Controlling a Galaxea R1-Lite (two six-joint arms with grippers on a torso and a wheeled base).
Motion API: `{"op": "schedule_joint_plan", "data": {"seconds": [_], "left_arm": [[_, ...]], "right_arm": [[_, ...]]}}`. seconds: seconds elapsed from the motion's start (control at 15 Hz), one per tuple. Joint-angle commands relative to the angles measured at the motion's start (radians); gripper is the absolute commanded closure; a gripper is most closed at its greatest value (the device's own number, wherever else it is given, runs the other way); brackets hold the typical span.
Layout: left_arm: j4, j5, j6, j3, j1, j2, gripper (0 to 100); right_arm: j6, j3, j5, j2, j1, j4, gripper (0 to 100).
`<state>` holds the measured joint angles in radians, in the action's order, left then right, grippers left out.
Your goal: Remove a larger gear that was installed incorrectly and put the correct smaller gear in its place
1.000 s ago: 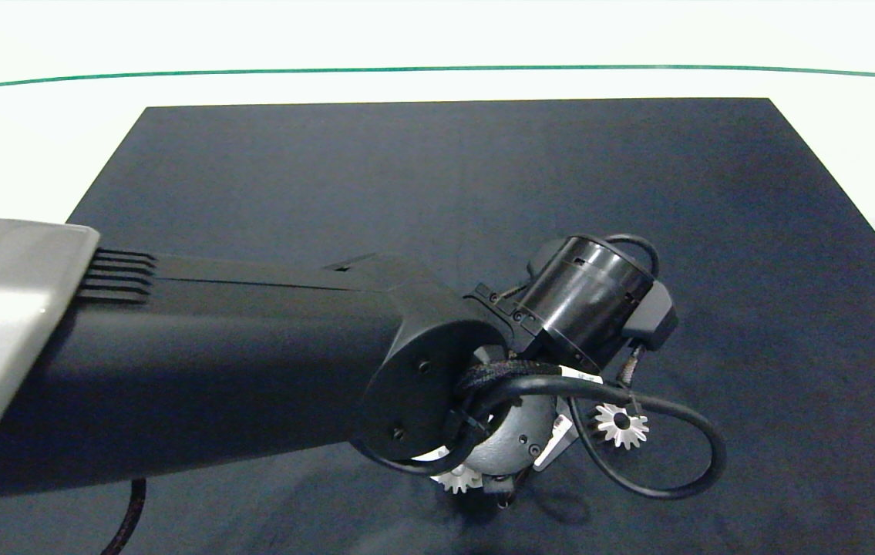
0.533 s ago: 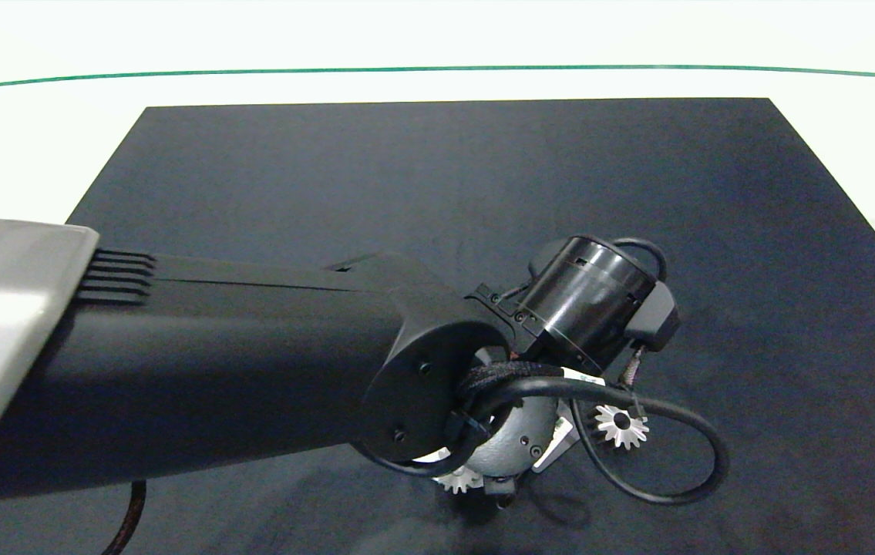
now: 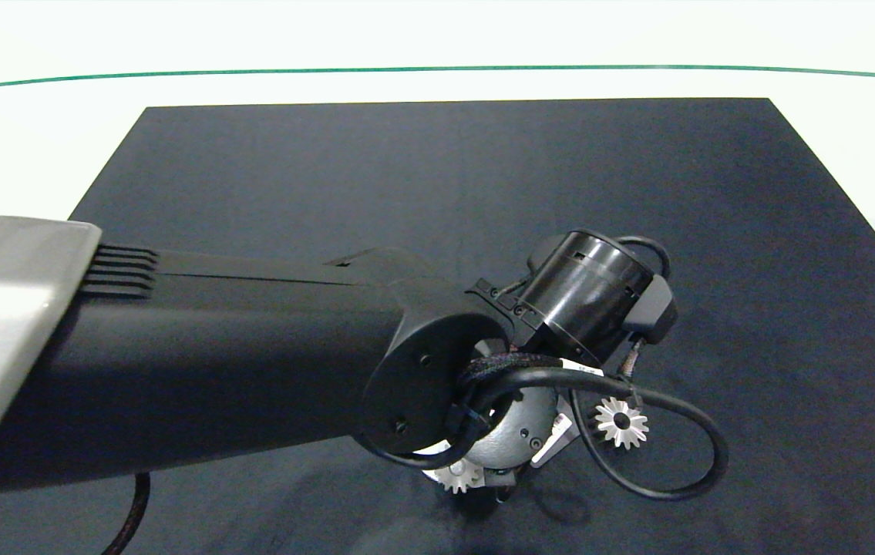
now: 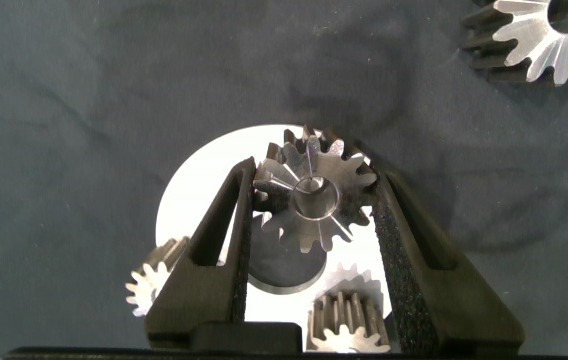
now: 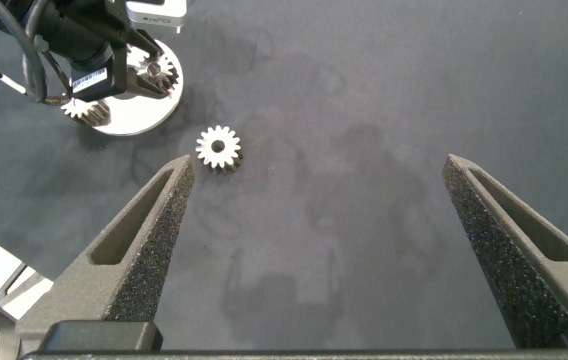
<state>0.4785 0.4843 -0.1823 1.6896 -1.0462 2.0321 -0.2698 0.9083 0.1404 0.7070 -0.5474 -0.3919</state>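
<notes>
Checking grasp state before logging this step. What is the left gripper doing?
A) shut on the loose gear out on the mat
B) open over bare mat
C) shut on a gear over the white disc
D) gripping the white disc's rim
C: in the left wrist view, the left gripper has a finger against each side of a silver gear, over the white disc.
</notes>
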Motion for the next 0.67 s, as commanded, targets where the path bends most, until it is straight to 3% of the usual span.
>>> {"op": "schedule_joint_plan", "data": {"seconds": [0.07,0.67], "left_arm": [[0.003,0.004,-0.011,0.005,-0.002,0.005,69],[0.002,0.004,0.012,-0.002,-0.002,0.017,69]], "right_arm": [[-0.005,-0.002,0.001,0.002,-0.002,-0.002,0],[-0.008,-0.002,-0.001,0.002,-0.002,-0.002,0]]}}
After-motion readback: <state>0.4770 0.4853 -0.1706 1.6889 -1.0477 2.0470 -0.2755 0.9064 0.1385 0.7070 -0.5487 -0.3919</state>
